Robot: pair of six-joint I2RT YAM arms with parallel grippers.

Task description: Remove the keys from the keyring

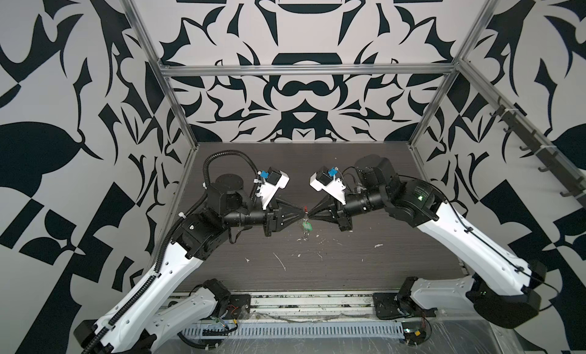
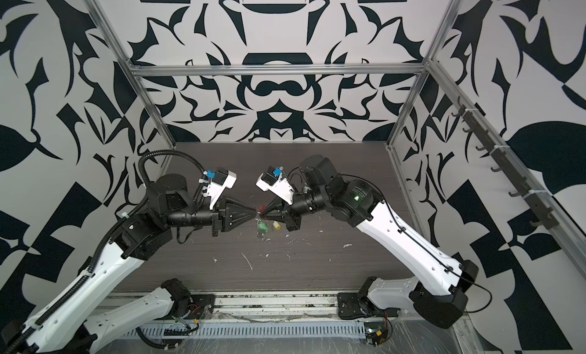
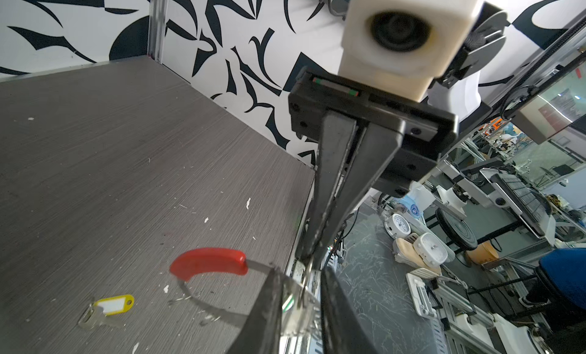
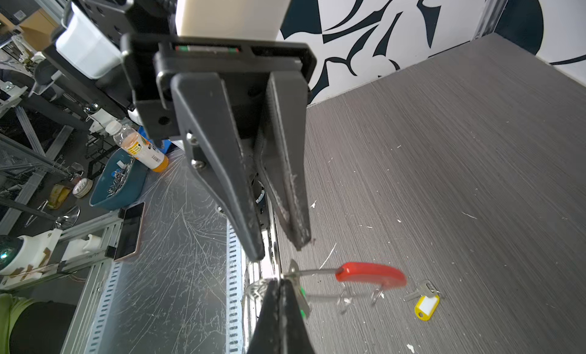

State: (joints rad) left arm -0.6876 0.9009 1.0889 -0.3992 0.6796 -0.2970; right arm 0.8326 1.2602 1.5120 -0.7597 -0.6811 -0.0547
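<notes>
The keyring hangs in mid-air over the middle of the table, its red segment (image 3: 209, 262) (image 4: 371, 274) and thin hoop held up by my right gripper (image 4: 279, 282) (image 1: 310, 213), which is shut on the hoop. My left gripper (image 3: 299, 270) (image 1: 303, 213) meets it tip to tip. Its jaws stand a narrow gap apart around the silver key of the green tag (image 2: 262, 227) (image 1: 307, 227), which dangles below the hoop. I see no clamping. The yellow key (image 3: 114, 304) (image 4: 426, 306) (image 2: 276, 225) lies loose on the table beneath.
White flecks (image 1: 280, 262) are scattered over the dark wood-grain table (image 1: 348, 266). A slotted metal rail (image 1: 285, 330) runs along the front edge between the arm bases. Patterned walls and aluminium posts (image 1: 180, 114) enclose the back and sides.
</notes>
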